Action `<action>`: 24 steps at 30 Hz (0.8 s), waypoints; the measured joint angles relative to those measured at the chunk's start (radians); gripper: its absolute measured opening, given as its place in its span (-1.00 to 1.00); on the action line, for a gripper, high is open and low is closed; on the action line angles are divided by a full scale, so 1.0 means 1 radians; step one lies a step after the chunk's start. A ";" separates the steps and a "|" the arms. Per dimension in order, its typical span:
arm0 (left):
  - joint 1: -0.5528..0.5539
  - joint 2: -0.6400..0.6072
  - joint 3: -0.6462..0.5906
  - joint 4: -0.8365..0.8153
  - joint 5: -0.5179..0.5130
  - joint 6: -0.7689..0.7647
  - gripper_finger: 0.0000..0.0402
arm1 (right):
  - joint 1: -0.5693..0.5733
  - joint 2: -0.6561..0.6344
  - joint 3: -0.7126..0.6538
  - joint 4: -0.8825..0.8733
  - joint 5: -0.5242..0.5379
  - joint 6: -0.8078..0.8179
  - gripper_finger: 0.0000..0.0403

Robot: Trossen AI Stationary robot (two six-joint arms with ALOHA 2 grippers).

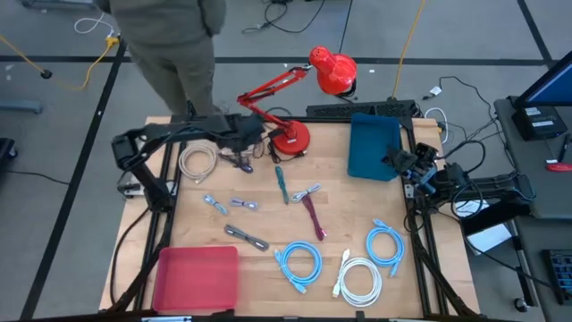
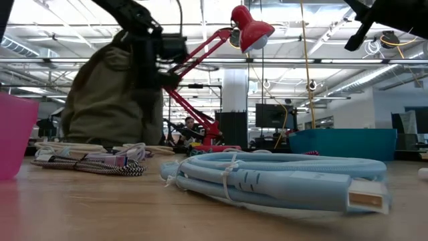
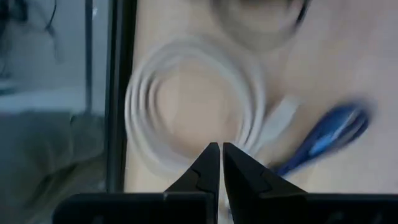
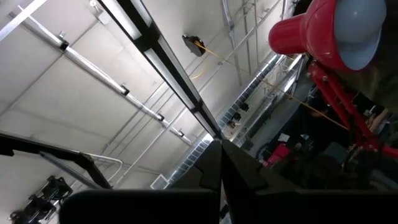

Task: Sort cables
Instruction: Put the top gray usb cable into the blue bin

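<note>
A beige coiled cable (image 1: 197, 161) (image 3: 186, 99) lies flat at the table's far left, with a short dark-blue bundle (image 1: 241, 165) (image 3: 323, 134) beside it. My left gripper (image 1: 236, 148) (image 3: 221, 149) hangs above these two, pointing steeply down, fingers shut with nothing between them. Teal (image 1: 281, 183), maroon (image 1: 313, 217) and grey (image 1: 246, 237) bundles lie mid-table. Two light-blue coils (image 1: 298, 266) (image 1: 384, 243) and a white coil (image 1: 359, 279) lie near the front. My right gripper (image 1: 399, 161) (image 4: 221, 146) waits at the right edge, shut, pointing up.
A red desk lamp (image 1: 304, 98) stands at the far edge, close to my left arm. A teal bin (image 1: 374, 148) sits at the far right and a pink tray (image 1: 197, 277) at the near left. A person (image 1: 170, 45) stands behind the table's far left.
</note>
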 joint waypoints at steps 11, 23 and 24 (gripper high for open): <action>-0.014 0.036 0.066 -0.010 0.100 0.036 -0.87 | 0.000 0.000 0.000 0.003 -0.004 0.000 -1.00; 0.015 0.051 -0.078 -0.165 0.055 -0.062 -0.62 | 0.000 0.000 0.000 0.000 -0.005 0.000 -1.00; 0.011 0.050 -0.087 -0.164 0.035 -0.063 -0.54 | 0.000 0.000 0.000 0.001 -0.005 0.000 -1.00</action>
